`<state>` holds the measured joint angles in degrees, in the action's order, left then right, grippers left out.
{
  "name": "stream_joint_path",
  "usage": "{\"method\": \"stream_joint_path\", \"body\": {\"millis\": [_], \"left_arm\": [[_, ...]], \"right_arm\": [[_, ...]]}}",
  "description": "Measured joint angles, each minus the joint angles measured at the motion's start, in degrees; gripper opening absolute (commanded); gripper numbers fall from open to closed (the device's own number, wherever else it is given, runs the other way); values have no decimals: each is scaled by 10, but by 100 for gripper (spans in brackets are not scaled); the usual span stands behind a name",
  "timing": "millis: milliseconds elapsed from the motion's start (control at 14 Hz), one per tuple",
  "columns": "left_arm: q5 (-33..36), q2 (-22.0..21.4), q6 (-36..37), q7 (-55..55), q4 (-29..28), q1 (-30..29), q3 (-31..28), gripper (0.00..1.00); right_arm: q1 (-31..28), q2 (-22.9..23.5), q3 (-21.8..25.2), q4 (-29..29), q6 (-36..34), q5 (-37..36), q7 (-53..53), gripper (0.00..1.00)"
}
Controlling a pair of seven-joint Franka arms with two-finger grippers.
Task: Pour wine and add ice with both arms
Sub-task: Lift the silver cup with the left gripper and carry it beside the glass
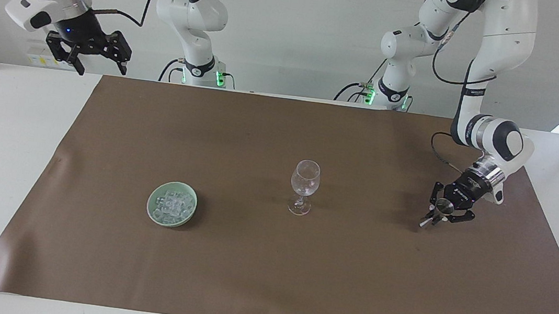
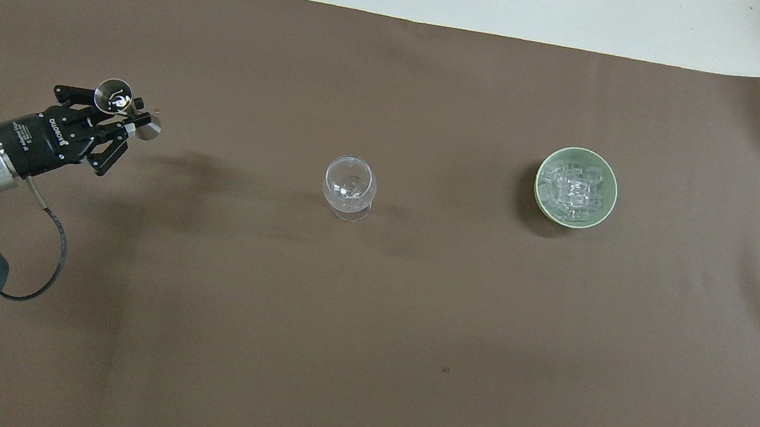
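Left gripper (image 1: pixel 434 217) clenched on small metal jigger (image 1: pixel 443 207), over mat's (image 1: pixel 244 279) left-arm end. Right gripper (image 1: pixel 92 54) released, waiting above desk corner. Ice (image 1: pixel 172 206) in green bowl (image 1: pixel 152 204); wine glass (image 1: pixel 304 186) mid-mat.

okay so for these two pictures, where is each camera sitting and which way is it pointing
Facing view: high across the table, looking toward the robots; both arms show in part, left gripper shut on a metal jigger, right gripper open, waiting above the table's corner.
Overhead view: above the robots' end, looking steeply down and forward; the left arm shows, with its gripper and jigger, and the right gripper's tip at the edge.
Shared: the stemmed glass and the green bowl of ice.
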<state>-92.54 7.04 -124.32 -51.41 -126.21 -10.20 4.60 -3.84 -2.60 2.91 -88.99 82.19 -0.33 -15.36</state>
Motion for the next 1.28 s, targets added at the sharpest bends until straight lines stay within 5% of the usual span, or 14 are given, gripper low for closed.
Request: {"method": "stream_joint_path", "body": {"millis": [1284], "left_arm": [[15,-61,-100,-126,-1,150,1,0]], "right_arm": [[0,0,0,0,0,0,0,100]]}}
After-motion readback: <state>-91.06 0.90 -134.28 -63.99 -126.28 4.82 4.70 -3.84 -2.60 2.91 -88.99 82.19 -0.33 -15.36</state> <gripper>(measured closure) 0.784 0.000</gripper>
